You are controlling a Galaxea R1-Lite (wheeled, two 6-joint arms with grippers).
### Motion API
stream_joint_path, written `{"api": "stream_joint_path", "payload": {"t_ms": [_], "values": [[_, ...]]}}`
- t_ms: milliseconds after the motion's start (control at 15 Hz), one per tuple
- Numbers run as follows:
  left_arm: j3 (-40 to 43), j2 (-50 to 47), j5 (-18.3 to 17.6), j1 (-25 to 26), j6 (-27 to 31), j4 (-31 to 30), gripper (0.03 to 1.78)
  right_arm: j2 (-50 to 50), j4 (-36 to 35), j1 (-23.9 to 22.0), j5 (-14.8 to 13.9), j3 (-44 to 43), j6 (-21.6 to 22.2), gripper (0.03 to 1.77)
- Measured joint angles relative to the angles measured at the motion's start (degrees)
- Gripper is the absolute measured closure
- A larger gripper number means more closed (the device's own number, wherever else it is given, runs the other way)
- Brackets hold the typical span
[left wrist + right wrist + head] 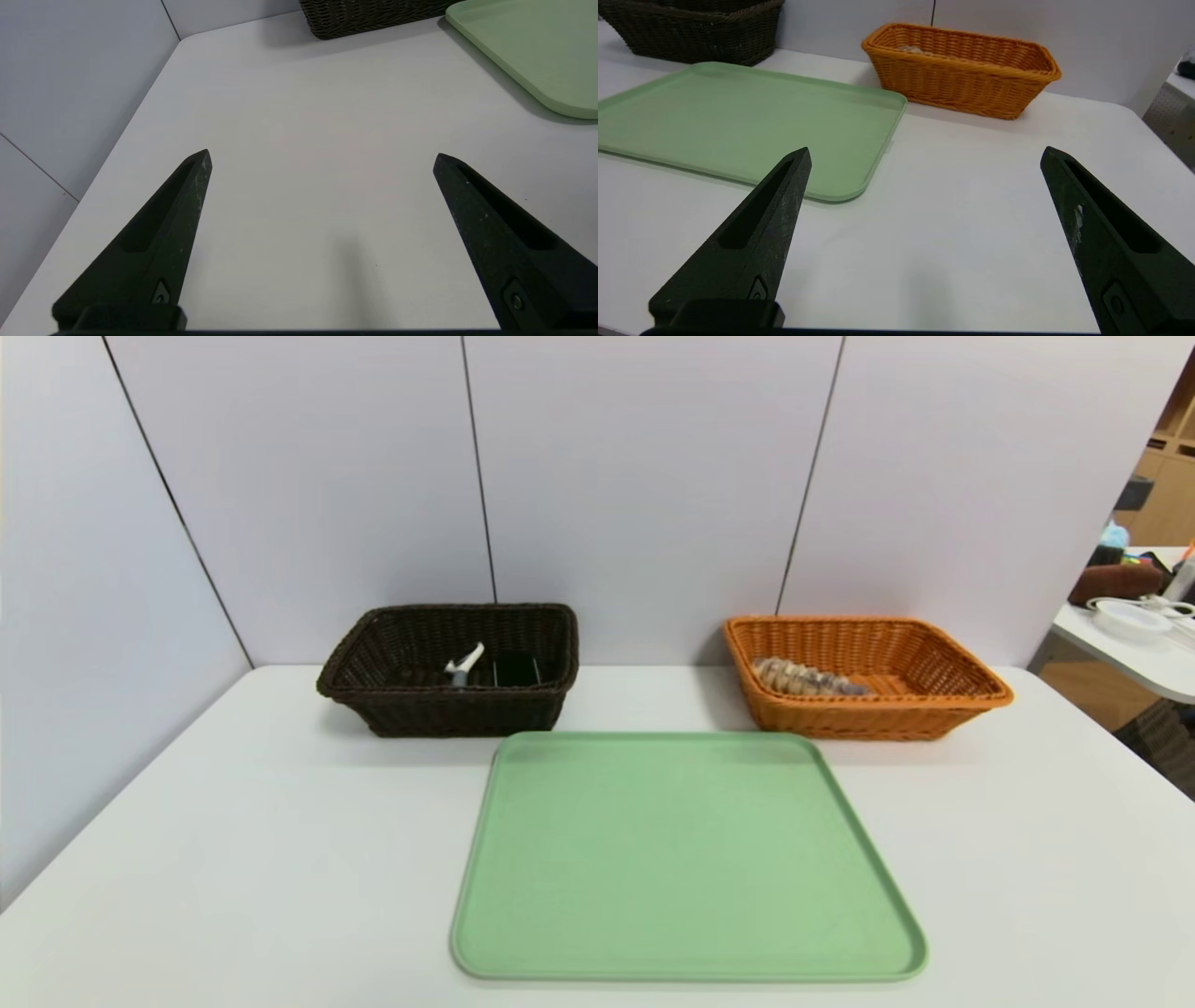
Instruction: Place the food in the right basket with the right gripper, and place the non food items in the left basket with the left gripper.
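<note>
The marbled, ridged loaf of food [805,679] lies inside the orange right basket [943,705] at the back right of the table. Inside the dark brown left basket [411,709] lie the white peeler [464,665] and the black-topped brush [515,669]. Neither arm shows in the head view. My left gripper [322,156] hangs open over bare table near the front left, with nothing between its fingers. My right gripper [926,154] hangs open over bare table at the front right, beside the tray's corner. The orange basket [971,81] stands well beyond it.
A green tray [686,859] with nothing on it lies at the table's middle, in front of both baskets. Grey wall panels close off the back and left. Another table with clutter [1134,616] stands off to the right.
</note>
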Motion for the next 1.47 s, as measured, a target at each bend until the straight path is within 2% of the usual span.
{"api": "stream_joint_path", "payload": {"t_ms": [200,600,1467], "values": [[0.0,0.0,0.1,0.0,-0.4,0.0,0.12,0.0,0.4,0.0,-1.4,0.9,2.0,0.1],[0.0,0.0,0.2,0.0,-1.6,0.0,0.12,0.0,2.5,0.0,-11.6,2.6,2.1,0.1],[0.0,0.0,0.4,0.0,-2.0,0.4,0.12,0.0,2.6,0.1,-10.8,3.0,2.8,0.1]]}}
